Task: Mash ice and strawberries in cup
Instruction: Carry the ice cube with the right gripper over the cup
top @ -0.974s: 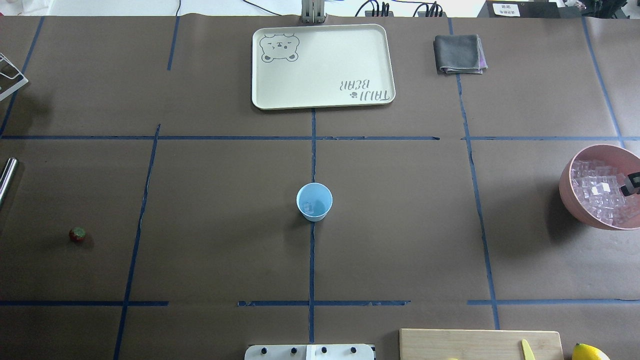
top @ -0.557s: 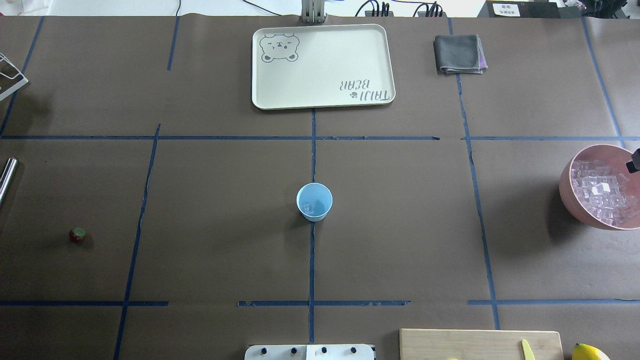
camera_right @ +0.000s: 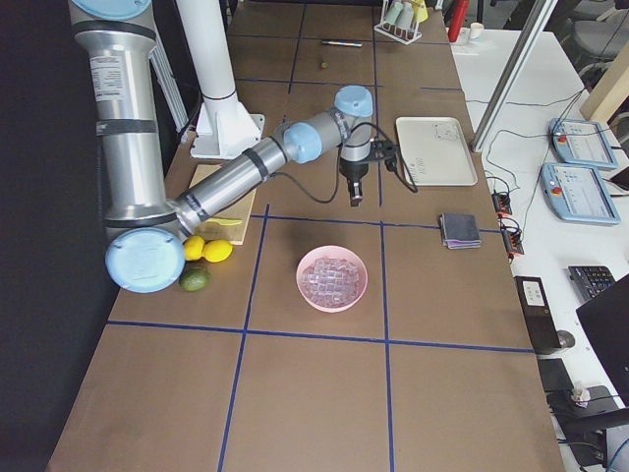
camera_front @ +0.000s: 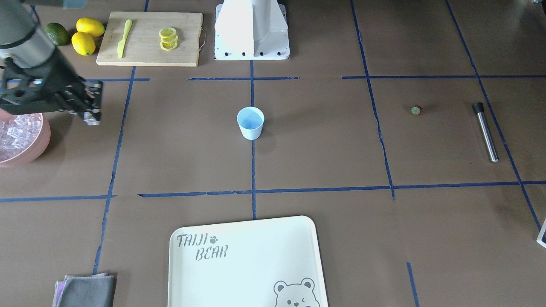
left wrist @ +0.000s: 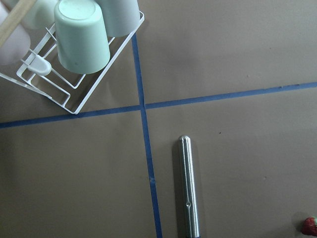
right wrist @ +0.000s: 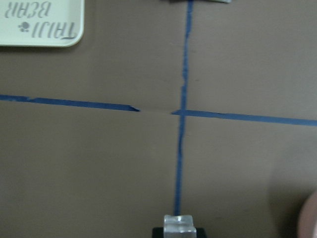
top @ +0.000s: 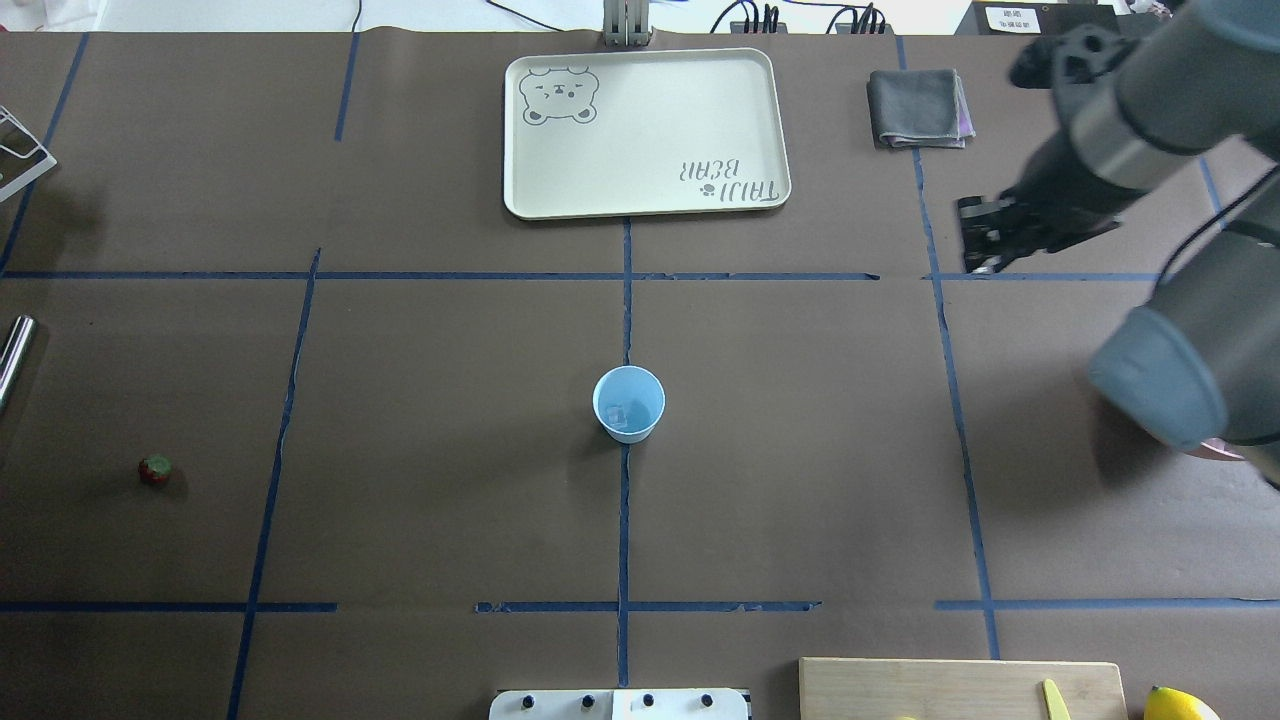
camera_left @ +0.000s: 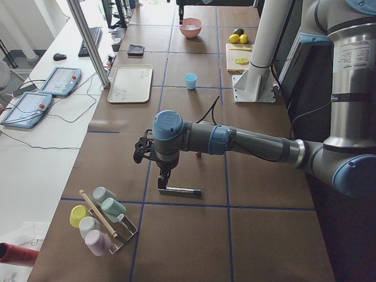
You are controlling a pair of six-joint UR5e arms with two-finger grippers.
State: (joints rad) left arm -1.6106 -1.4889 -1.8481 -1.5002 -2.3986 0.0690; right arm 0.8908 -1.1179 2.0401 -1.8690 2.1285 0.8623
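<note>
Above the table (top: 420, 480), right gripper (top: 980, 264) holds one ice cube (right wrist: 179, 223).

Brown table (top: 450, 500), blue tape grid (top: 623, 520); white bench (camera_left: 41, 147) alongside.

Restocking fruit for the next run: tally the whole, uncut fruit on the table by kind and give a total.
Yellow lemons: 2
Green fruit: 1
Strawberry: 1
Total: 4
</note>
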